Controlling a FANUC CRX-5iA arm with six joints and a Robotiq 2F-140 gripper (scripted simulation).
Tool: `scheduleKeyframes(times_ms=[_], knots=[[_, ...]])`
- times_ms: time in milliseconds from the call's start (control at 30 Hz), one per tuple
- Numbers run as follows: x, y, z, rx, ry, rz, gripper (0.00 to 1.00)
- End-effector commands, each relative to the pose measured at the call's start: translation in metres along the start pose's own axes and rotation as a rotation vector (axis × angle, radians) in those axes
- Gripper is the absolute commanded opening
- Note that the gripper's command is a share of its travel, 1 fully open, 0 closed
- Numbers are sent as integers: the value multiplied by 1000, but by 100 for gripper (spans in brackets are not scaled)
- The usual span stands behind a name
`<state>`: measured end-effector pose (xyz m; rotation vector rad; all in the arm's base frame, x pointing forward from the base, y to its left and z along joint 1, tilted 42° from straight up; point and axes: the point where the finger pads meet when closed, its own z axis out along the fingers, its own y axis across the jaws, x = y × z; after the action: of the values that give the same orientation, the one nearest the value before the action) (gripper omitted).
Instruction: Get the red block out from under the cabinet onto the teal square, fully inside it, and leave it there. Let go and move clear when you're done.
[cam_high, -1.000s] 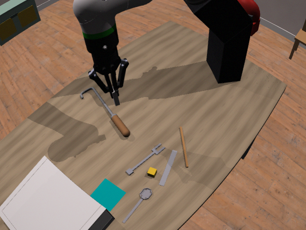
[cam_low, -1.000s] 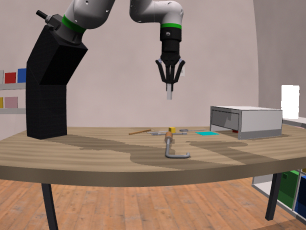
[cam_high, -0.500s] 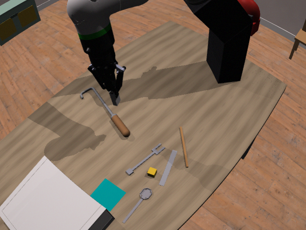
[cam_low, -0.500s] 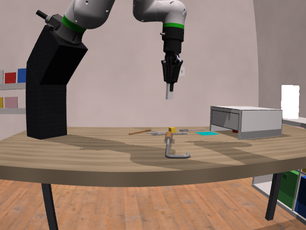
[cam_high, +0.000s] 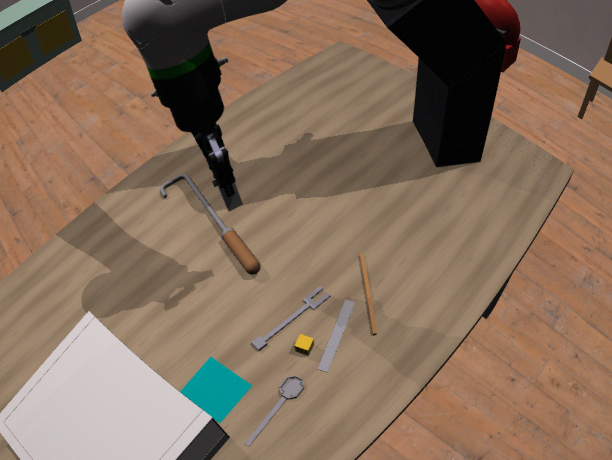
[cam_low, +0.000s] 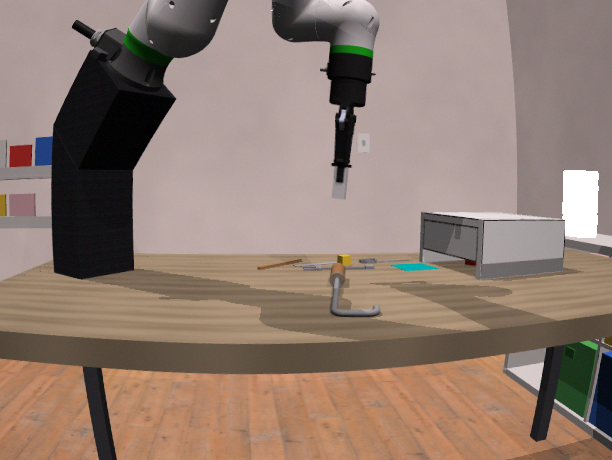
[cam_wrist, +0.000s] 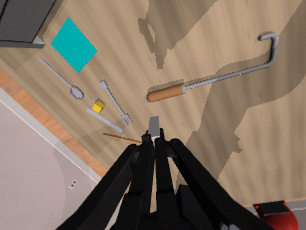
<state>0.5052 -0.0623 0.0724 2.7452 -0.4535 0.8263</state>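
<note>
My gripper (cam_high: 233, 200) hangs high above the table, fingers shut with nothing between them; it also shows in the side view (cam_low: 339, 187) and the wrist view (cam_wrist: 154, 126). Below it lies a hook tool (cam_high: 210, 220) with a wooden handle (cam_high: 241, 251), flat on the table; it also shows in the side view (cam_low: 345, 295) and the wrist view (cam_wrist: 215, 80). The teal square (cam_high: 216, 389) lies in front of the white cabinet (cam_high: 95, 395). A bit of the red block (cam_low: 470, 262) shows under the cabinet (cam_low: 492, 242) in the side view.
A small yellow cube (cam_high: 304, 343), a grey fork tool (cam_high: 292, 318), a flat grey ruler (cam_high: 336, 335), a wooden stick (cam_high: 367, 293) and a grey spoon-like tool (cam_high: 274, 409) lie near the teal square. The black robot base (cam_high: 452, 100) stands at the far side.
</note>
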Motion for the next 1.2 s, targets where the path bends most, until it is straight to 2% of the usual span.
scheduleKeyframes(times_ms=[0,100,167,200,467,667,733,767,900,1167], knots=[[0,0,0,-1,32,277,0],[0,0,0,8,27,430,0],[0,0,0,8,27,430,0],[0,0,0,15,25,578,0],[0,0,0,24,28,950,0],[0,0,0,19,57,1225,0],[0,0,0,19,57,1225,0],[0,0,0,15,90,1349,0],[0,0,0,10,141,1446,0],[0,0,0,10,141,1446,0]])
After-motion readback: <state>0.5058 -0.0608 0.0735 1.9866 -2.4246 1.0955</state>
